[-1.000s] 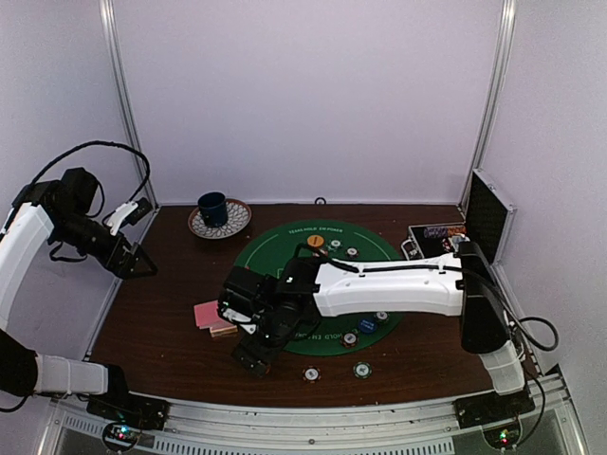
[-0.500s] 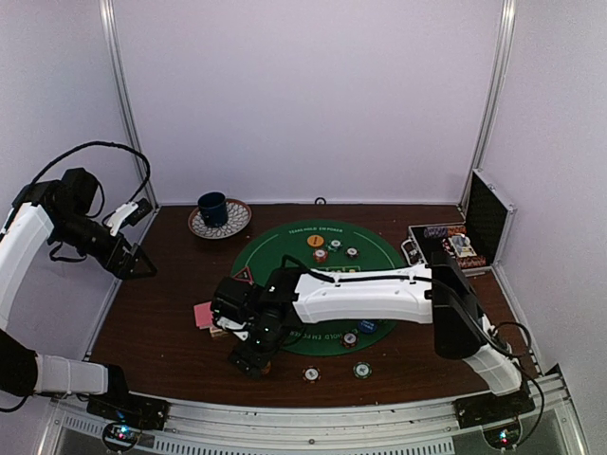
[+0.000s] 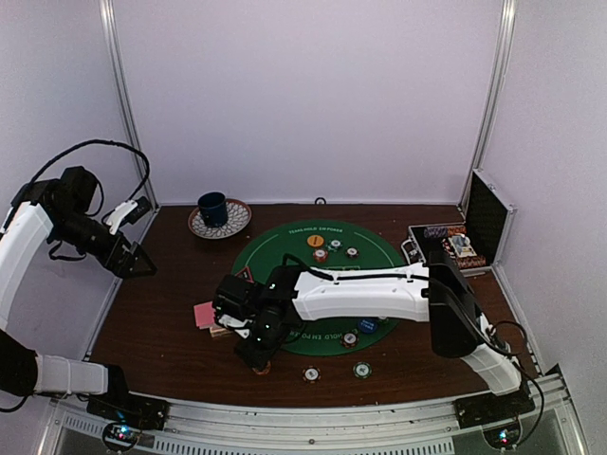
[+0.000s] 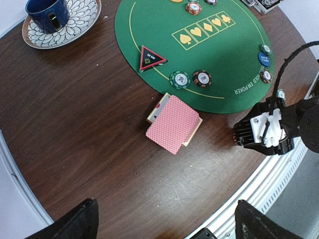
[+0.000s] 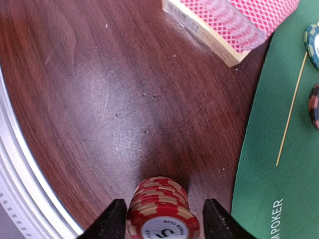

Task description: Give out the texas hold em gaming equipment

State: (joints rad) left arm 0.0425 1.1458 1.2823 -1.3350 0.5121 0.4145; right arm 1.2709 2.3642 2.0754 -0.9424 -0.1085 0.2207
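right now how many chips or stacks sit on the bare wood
3: a red stack between the right hand's fingers, then two single chips to its right along the near edge. The right arm may hide more.

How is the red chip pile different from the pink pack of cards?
The red chip stack is round with pale stripes; the pink card deck is rectangular with a criss-cross back. The chip stack stands between the right gripper's fingers; the card deck lies untouched. Both sit on the brown table.
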